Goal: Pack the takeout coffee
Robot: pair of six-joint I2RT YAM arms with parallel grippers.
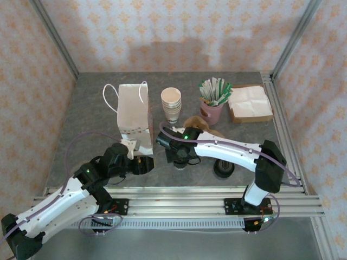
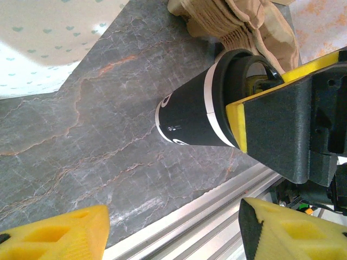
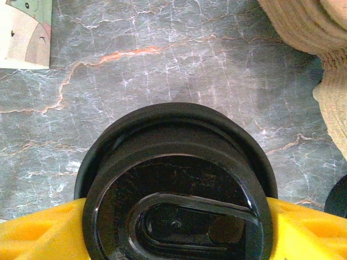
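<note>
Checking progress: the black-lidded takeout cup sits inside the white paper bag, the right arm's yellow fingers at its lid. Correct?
No: the black-lidded takeout cup stands on the grey marbled table, beside the white paper bag, the right arm's yellow fingers at its lid. See the left wrist view.

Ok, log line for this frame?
takeout coffee on table; right end effector around lid, grip unclear; left end effector open, empty; paper bag upright

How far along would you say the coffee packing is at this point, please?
Done: the takeout coffee has its black lid on and stands on the table. In hand: the right gripper straddles the lid, though whether it grips is unclear; the left gripper is open close by. Left: the coffee is outside the paper bag and has to go in.
</note>
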